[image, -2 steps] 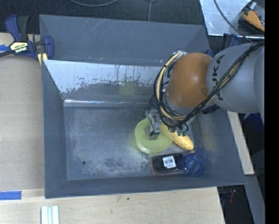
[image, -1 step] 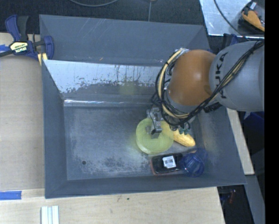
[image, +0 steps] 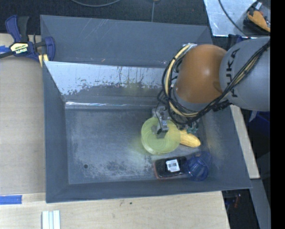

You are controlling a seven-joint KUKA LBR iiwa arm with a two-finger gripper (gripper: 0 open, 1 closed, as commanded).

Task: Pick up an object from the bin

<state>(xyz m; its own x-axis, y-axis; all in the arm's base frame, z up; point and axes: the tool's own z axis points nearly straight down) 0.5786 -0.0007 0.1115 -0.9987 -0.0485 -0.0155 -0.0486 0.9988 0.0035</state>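
Big grey bin [image: 99, 142] with the arm [image: 247, 75] coming in over its right side. The tool [image: 161, 126] is down over a pale yellow-green round disc [image: 152, 144] on the right part of the floor, and I can't tell if it's wide or narrow. Just in front of the disc are a black box [image: 170, 167] with a white label and a blue see-through thing [image: 198, 168]. A small yellow piece [image: 190, 140] touches the disc's right edge.

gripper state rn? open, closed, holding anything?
Gripper: cannot tell open or closed; it is right over the yellow-green disc.
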